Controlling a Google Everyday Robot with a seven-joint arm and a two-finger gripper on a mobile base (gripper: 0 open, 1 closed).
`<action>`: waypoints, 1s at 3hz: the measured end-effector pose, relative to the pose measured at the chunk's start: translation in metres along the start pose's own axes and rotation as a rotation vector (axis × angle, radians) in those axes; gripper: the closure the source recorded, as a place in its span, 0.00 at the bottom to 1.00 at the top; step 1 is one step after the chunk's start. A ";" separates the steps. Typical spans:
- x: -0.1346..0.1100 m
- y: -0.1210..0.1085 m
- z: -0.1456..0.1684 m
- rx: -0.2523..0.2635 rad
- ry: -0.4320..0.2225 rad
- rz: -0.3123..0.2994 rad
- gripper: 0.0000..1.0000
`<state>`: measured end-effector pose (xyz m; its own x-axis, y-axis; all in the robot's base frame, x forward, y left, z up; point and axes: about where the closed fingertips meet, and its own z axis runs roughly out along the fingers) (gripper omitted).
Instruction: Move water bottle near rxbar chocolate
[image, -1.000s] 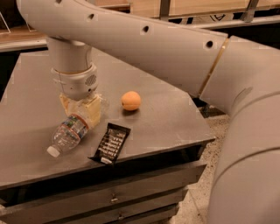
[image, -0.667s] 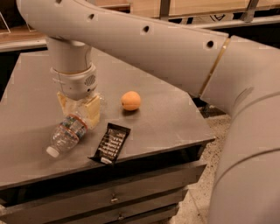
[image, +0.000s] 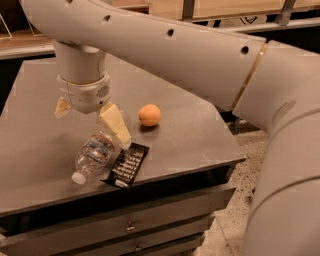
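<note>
The water bottle (image: 95, 151) lies on its side on the grey table (image: 190, 135), white cap toward the front left. Its right side lies right against, perhaps touching, the black rxbar chocolate (image: 127, 165), which lies flat near the table's front edge. My gripper (image: 91, 123) hangs just above the bottle's far end. It is open, with one pale finger (image: 62, 108) to the left and the other (image: 115, 125) to the right, and holds nothing.
A round orange fruit (image: 149, 115) sits on the table behind and to the right of the bar. My large white arm (image: 200, 55) spans the upper view. The table has drawers below its front edge (image: 130, 227).
The gripper's fingers have spread apart and lifted off the bottle. The bottle has shifted right and now lies beside the bar.
</note>
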<state>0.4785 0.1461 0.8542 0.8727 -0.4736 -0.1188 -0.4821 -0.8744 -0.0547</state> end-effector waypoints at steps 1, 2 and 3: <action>0.015 0.016 -0.008 0.044 -0.013 0.033 0.00; 0.039 0.032 -0.011 0.098 -0.045 0.053 0.00; 0.059 0.041 -0.023 0.161 -0.083 0.098 0.00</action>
<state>0.5121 0.0803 0.8678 0.8147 -0.5396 -0.2121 -0.5765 -0.7932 -0.1961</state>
